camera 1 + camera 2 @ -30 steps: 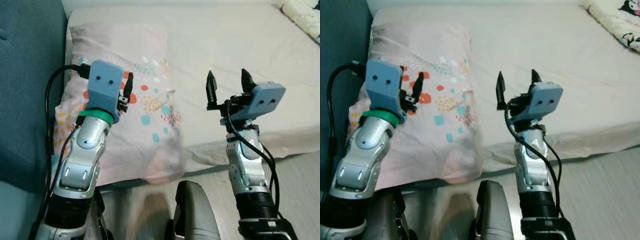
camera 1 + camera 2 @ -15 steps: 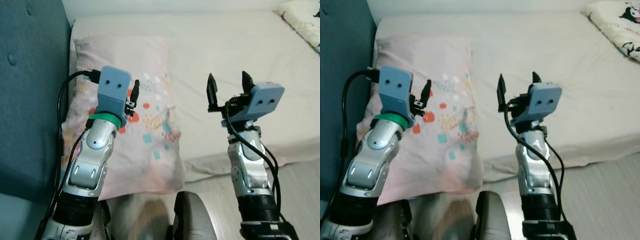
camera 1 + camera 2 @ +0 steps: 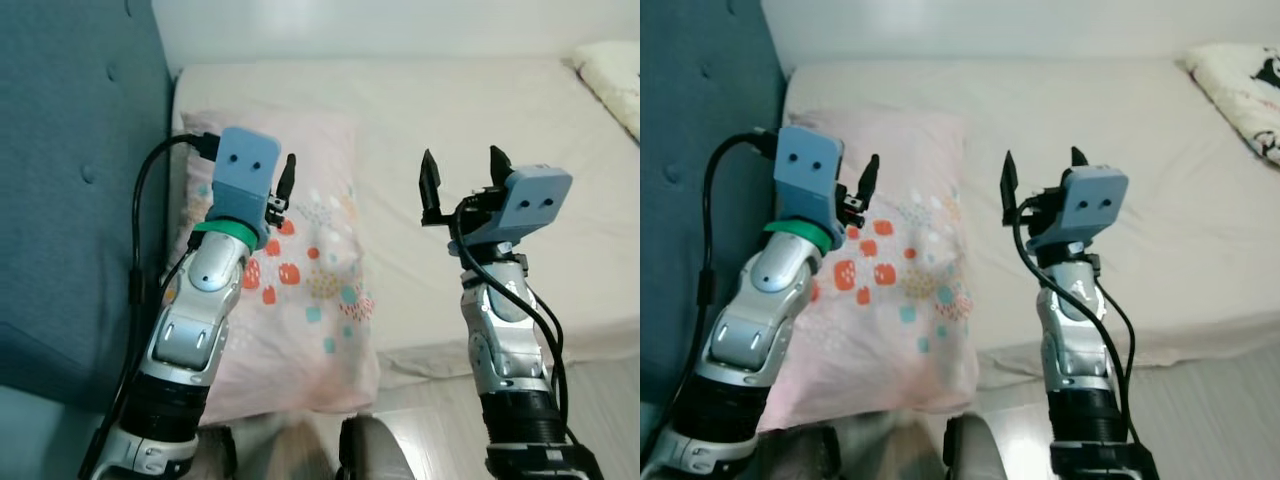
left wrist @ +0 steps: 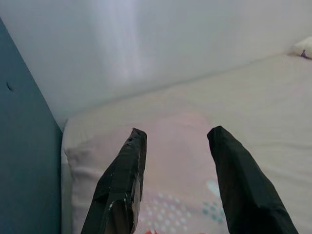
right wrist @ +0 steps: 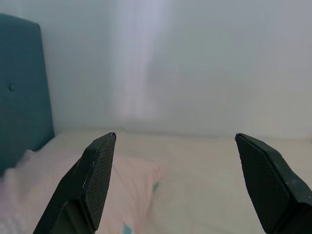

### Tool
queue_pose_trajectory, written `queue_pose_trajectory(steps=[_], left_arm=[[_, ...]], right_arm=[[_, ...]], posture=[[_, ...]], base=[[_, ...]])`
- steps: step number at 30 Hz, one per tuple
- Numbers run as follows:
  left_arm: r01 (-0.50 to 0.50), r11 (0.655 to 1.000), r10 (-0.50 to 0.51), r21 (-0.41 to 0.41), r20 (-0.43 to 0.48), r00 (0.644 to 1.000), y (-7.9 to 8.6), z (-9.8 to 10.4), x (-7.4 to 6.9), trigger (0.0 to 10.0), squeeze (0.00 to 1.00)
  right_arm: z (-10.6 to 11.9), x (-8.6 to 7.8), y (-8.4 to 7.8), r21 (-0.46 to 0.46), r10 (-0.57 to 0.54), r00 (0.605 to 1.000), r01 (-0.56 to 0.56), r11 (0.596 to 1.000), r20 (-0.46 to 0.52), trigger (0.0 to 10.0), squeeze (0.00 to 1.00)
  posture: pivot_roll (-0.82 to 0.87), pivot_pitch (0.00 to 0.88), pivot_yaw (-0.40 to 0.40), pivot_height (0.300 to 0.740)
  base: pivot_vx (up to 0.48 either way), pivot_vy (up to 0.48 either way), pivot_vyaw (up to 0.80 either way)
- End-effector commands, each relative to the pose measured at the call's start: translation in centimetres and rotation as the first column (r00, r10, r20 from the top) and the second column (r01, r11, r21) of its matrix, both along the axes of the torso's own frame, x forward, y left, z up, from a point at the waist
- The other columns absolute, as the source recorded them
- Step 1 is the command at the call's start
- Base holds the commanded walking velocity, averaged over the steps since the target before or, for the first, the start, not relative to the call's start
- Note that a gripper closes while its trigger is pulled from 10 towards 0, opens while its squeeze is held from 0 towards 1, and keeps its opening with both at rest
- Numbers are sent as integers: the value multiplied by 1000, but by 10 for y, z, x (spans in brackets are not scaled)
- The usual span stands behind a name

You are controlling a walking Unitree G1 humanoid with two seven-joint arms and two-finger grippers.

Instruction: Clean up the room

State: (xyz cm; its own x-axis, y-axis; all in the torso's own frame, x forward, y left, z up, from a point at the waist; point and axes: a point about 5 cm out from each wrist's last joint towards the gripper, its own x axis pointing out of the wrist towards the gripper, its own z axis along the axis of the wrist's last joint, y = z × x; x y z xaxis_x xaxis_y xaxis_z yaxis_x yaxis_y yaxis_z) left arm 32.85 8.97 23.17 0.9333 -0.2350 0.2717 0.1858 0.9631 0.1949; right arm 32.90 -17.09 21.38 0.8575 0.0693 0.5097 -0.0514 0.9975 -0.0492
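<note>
A pink pillow (image 3: pixel 310 290) with coloured spots lies at the head of the cream bed (image 3: pixel 450 110), beside the teal headboard (image 3: pixel 70 180). Its near end reaches the bed's front edge. My left gripper (image 4: pixel 178 134) is raised above the pillow, open, with nothing between its fingers (image 3: pixel 287 178). My right gripper (image 3: pixel 460 175) hovers over the bare sheet to the right of the pillow, open wide and holding nothing; in the right wrist view its fingertips (image 5: pixel 105 146) frame the pillow's far end and the white wall.
A cream cushion or blanket with a cartoon print (image 3: pixel 1240 85) lies at the bed's far right corner. A white wall runs behind the bed. Pale wooden floor (image 3: pixel 600 400) shows at the lower right, in front of the bed edge.
The camera has shifted, so more of the headboard and wall show and the pillow sits further right in the picture. Both grippers have risen and stay open.
</note>
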Motion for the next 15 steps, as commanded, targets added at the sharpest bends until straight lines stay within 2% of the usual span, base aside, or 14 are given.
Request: queue_pose_trajectory(steps=[1,15], left_arm=[[13,1000,-13,17,-7,1000,-3,-4,0,10000,0],[28,997,-26,66,-35,999,-2,-24,-1,10000,0]], right_arm=[[-6,-1,-6,10,-22,999,22,1000,-27,10000,0],[-12,1,-5,0,-19,998,19,1000,-55,10000,0]], posture=[[-37,57,6,692],[-36,53,-5,732]], base=[[0,0,0],[0,0,0]])
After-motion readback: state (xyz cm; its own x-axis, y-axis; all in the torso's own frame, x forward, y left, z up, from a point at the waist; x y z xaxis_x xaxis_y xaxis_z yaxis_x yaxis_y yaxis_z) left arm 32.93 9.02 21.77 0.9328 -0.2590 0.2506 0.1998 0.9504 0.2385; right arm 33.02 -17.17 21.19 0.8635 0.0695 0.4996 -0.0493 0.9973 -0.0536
